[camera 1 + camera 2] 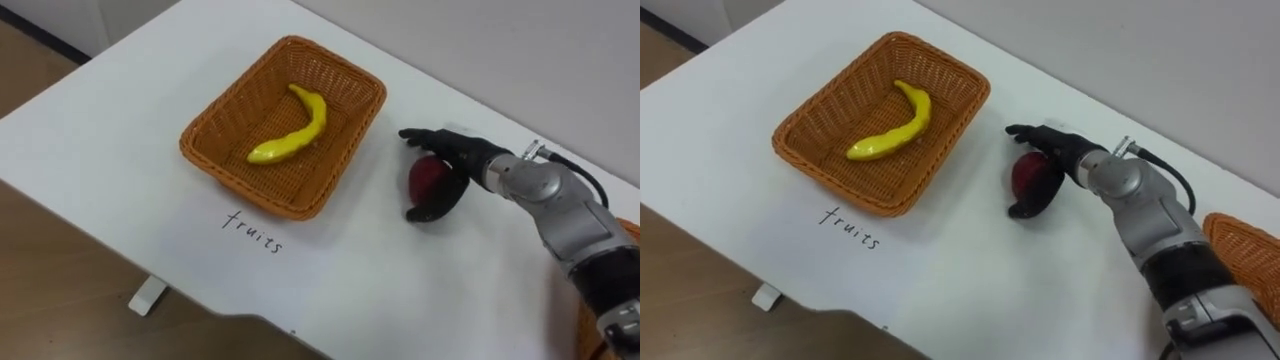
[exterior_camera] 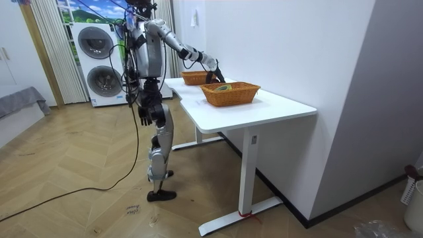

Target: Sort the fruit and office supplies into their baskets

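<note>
The right hand [image 1: 462,168] reaches over the white table [image 1: 110,150] with its fingers stretched out past a dark red round fruit [image 1: 427,180] and its thumb curved around the near side, open, so the fruit rests on the table between them, not held. Fruit and hand are just beside the right-hand rim of the nearer wicker basket [image 1: 225,105], outside it, at the tabletop.

There is one red fruit, one yellow banana [image 1: 300,138] and two baskets. The banana lies alone on the floor of the nearer basket, curved from its far side toward its front left corner. A handwritten label [image 1: 253,232] is on the table just in front of this basket. The second basket [image 1: 1240,245] stands further along to the robot's right; its contents cannot be made out.

In the room view the robot stands upright at the table's long side, its left hand [image 2: 144,117] hanging by its hip.
</note>
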{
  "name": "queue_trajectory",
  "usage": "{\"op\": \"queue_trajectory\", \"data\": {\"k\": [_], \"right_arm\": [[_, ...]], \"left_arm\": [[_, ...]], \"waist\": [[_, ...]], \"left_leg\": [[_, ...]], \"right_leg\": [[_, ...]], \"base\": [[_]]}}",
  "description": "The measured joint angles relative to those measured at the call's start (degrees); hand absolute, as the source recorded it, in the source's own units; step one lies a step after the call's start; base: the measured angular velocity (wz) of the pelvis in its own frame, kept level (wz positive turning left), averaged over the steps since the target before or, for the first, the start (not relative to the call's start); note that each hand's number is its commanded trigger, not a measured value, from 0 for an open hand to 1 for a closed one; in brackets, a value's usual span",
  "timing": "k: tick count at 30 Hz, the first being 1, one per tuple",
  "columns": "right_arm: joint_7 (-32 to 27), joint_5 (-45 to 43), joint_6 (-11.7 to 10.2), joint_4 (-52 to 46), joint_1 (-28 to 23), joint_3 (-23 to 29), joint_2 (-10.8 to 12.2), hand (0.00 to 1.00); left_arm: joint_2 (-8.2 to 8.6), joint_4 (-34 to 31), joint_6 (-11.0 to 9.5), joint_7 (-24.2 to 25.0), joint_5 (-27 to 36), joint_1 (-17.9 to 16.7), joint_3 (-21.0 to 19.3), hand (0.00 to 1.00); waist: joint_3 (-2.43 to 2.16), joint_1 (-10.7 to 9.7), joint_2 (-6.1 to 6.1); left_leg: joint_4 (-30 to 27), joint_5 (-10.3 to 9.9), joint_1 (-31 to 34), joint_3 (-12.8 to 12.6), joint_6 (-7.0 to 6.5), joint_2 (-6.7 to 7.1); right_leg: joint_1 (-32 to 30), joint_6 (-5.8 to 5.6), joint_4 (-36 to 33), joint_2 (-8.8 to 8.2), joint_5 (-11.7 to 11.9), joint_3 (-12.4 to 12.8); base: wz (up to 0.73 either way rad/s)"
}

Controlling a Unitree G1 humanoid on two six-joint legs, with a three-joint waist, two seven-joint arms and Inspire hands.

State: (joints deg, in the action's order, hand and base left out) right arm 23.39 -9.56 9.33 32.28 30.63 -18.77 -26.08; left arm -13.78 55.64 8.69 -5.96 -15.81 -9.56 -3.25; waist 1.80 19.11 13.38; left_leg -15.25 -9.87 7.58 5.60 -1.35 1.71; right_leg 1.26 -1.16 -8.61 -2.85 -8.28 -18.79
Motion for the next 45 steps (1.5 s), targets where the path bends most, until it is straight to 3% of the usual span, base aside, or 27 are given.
{"op": "queue_trajectory", "data": {"k": [11,31,44,45], "right_arm": [[1.9,0.8,0.0,-0.1,-0.4,0.0,-0.2,0.0],[1.9,0.5,0.0,0.1,-0.9,-0.1,-0.3,0.0],[2.9,-6.6,0.0,-2.0,-2.4,-0.1,-0.3,0.0],[3.0,-6.7,0.0,-2.0,-2.4,-0.1,-0.3,0.43]], "left_arm": [[0.06,1.2,-0.3,-0.1,0.0,-0.1,0.0,0.0],[0.18,1.7,-0.6,0.0,0.0,-0.3,0.1,0.0],[-0.4,0.4,-0.6,1.3,0.0,-0.3,0.0,0.0],[-0.4,0.4,-0.6,1.3,0.0,-0.3,0.0,0.0]], "waist": [[-0.35,0.0,0.05],[-0.38,0.0,0.6],[-0.47,-0.1,0.76],[-0.49,-0.1,0.78]], "left_leg": [[-0.3,0.0,-0.2,-0.5,0.0,-0.04],[-0.2,0.0,-0.6,-0.4,0.0,-0.06],[-0.1,0.0,-0.6,-0.3,0.0,-0.05],[-0.1,0.0,-0.6,-0.3,0.0,-0.05]], "right_leg": [[0.2,0.02,0.0,-0.02,0.0,0.2],[0.6,0.02,0.0,-0.01,0.0,0.4],[0.7,0.03,0.0,-0.02,0.0,0.1],[0.7,0.03,0.0,-0.01,0.0,0.1]], "base": [[-0.01],[0.0],[0.0],[0.0]]}}
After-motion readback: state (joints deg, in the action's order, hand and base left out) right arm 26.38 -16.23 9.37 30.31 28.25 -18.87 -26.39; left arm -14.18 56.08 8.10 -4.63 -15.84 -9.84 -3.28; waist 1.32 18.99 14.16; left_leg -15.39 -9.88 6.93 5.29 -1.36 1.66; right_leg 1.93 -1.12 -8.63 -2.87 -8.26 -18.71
